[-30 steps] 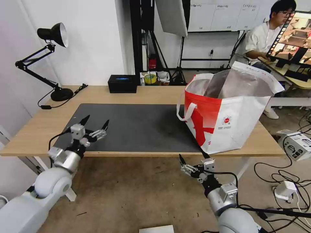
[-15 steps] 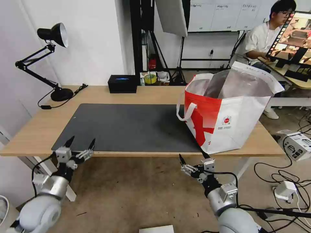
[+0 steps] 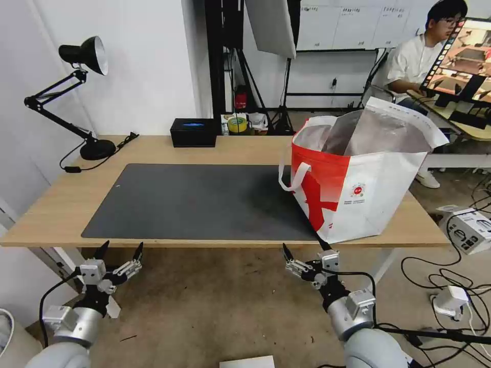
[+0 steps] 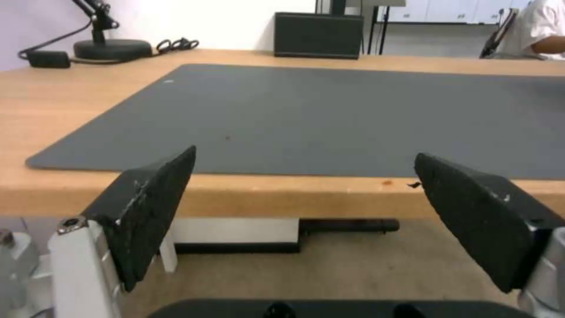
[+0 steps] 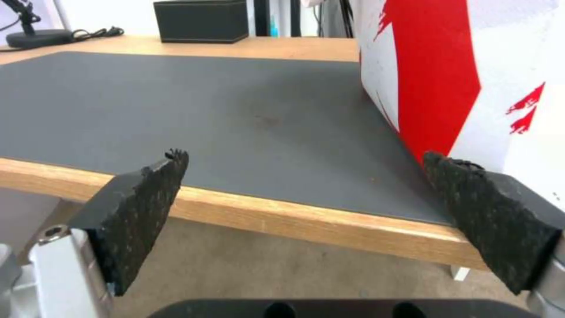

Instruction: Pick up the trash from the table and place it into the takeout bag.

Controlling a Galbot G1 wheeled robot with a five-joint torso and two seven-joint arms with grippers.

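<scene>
The left gripper (image 3: 120,250) had dropped from over the mat (image 3: 204,202) to below the table (image 3: 51,214) edge, fingers spread and empty. The right gripper (image 3: 303,250) stayed low, released, near the takeout bag (image 3: 378,189) standing on the table's right end.

The table (image 3: 61,204) is made of light matt wood; a matt dark mat (image 3: 204,199) and the foil-lined takeout bag (image 3: 368,199) are seen.
</scene>
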